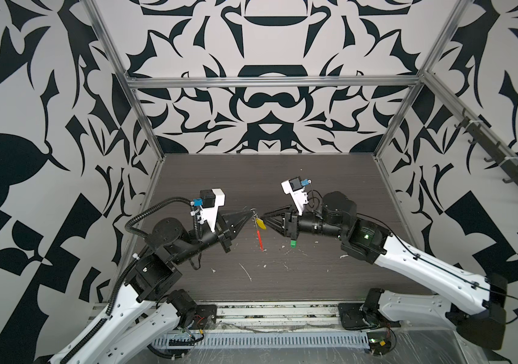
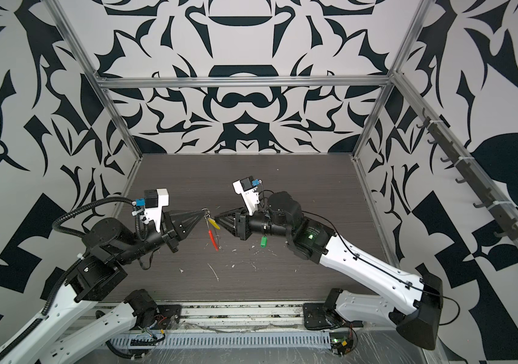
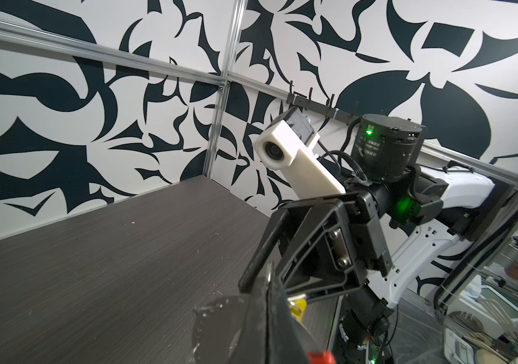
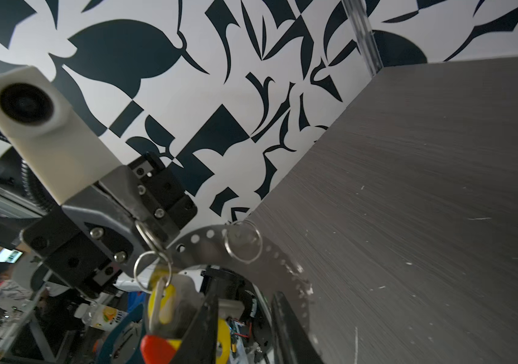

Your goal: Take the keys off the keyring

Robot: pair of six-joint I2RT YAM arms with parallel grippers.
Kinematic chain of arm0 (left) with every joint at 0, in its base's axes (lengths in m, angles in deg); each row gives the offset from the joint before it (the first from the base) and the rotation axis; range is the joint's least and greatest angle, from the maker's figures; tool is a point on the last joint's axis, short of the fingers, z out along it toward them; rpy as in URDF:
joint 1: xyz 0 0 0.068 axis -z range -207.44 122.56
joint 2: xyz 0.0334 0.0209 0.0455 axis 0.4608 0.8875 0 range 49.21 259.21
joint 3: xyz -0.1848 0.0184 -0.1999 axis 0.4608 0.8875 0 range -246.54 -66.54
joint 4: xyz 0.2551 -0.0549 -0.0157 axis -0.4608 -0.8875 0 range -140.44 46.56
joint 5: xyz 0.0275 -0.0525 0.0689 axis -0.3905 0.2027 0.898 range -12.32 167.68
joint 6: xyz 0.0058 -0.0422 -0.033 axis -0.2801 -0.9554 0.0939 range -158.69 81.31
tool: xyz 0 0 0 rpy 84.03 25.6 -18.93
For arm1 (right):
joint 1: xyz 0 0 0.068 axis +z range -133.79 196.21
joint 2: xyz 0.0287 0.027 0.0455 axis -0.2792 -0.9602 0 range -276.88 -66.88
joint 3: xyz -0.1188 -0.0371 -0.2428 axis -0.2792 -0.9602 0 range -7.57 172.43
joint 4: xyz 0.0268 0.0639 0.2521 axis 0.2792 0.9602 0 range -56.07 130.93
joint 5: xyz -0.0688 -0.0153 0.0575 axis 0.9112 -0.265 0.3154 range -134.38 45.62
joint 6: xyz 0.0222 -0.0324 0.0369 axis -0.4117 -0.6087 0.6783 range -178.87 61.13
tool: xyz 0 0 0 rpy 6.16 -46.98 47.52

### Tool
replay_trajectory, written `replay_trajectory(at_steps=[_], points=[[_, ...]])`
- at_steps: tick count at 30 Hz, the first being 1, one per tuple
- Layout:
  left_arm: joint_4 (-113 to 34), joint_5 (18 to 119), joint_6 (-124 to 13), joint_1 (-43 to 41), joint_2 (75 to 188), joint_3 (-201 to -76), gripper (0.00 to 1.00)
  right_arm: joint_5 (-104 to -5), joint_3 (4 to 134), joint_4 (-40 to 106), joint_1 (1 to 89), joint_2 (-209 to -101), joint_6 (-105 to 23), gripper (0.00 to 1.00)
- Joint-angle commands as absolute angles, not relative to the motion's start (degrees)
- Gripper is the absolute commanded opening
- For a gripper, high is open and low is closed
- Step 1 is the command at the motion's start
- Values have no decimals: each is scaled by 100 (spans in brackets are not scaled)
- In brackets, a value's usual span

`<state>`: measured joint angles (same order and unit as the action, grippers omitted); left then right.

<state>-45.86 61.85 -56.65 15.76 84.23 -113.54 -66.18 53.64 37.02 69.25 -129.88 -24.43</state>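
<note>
- Your left gripper [image 1: 251, 215] is closed tight on the keyring [image 1: 254, 212]. It holds the ring up above the table [image 1: 314, 176], near the middle of the workspace in both top views.
- In the right wrist view, the left gripper's fingertips [image 4: 144, 217] pinch one thin silver ring [image 4: 148, 234]. A second ring [image 4: 150, 268] hangs linked below it.
- The keyring's grey perforated strip [image 4: 282, 264] curves away from the rings in that view and carries another small ring [image 4: 243, 241] of its own. In the top views a red key [image 1: 260, 238] hangs down from the keyring, clear of the table.
- The yellow key [image 1: 261, 223] is on the keyring. It dangles just below the left gripper's tip and right beside your right gripper's tip.
- Your right gripper [image 1: 263, 218] faces the left one, tip almost to tip. Its jaws stand a little apart, with a clear gap between the two black fingers [image 4: 204, 318] in the right wrist view, and you have nothing gripped there. The yellow key sits beside one finger, not between them.
- The green key [image 1: 293, 243] is off the ring. It sits on the table close under your right arm's wrist, apart from the keyring.
- Small white scraps [image 1: 246, 272] are scattered over the dark table in front of both arms.
</note>
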Motion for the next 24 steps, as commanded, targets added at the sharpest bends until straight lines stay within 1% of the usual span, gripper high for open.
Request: replay_trajectory(at_steps=[1,6,10,16,18,24], points=[[-4536,5872,-5664,1598,8387,-11586,0,-6592,5870,4124,6910,-12637,-3263,36],[-4564,5581,-5728,1598,8471,-11661,0,-6883,6174,4102,6904,-12615,-3816,39],[-4510,5451,-5783,1598,8492,-11664,0,-7387,6251,3711,6895,-12852,-3907,39],[-4450,5417,-5823,1598,8454,-11629,0,-7918,6152,3189,6881,-13083,-3784,34],[-4420,5409,-5828,1598,8452,-11617,0,-7987,6128,3161,6879,-13130,-3751,33],[-4379,5441,-5829,1598,8429,-11594,0,-7940,5850,2900,6851,-13089,-3567,25]])
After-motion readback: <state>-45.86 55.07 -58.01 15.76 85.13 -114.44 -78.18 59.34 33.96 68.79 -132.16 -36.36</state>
